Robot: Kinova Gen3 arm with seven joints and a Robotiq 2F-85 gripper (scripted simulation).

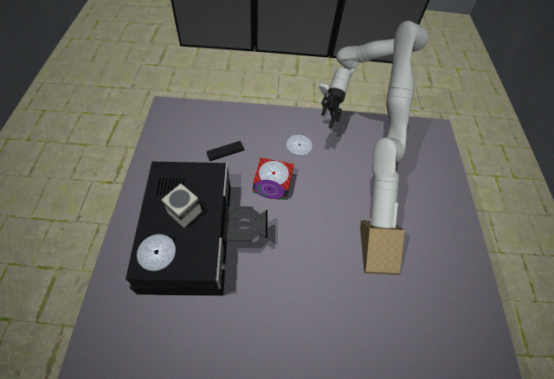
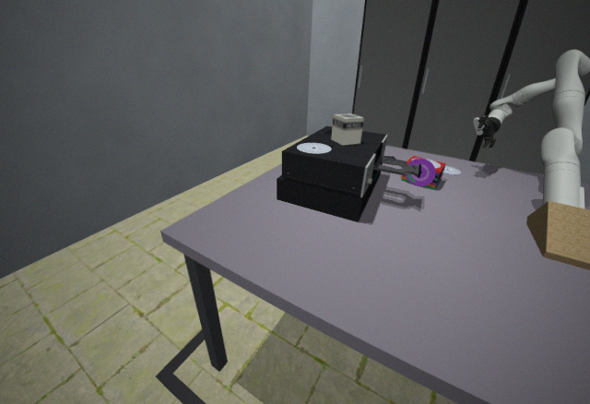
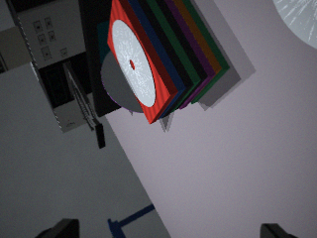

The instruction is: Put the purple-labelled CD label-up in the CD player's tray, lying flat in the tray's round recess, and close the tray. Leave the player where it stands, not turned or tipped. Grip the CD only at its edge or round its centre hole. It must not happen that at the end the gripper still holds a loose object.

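A silver disc (image 1: 299,144) lies flat on the desk (image 1: 312,312). A black remote (image 1: 225,150) lies nearby. A stack of coloured cases (image 1: 286,187) carries a second silver disc (image 1: 273,171). Dark cabinets (image 1: 254,3) line the rear wall.

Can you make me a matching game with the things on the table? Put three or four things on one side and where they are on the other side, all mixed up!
Things:
1. purple-labelled CD
2. cream box
3. tray
4. gripper

Places or states:
A. standing on top of the CD player
B. sticking out of the player's front, with nothing in it
C. leaning against the side of the stack of colourful cases
D. open, up in the air, holding nothing

Pairs: 1-C, 2-A, 3-B, 4-D
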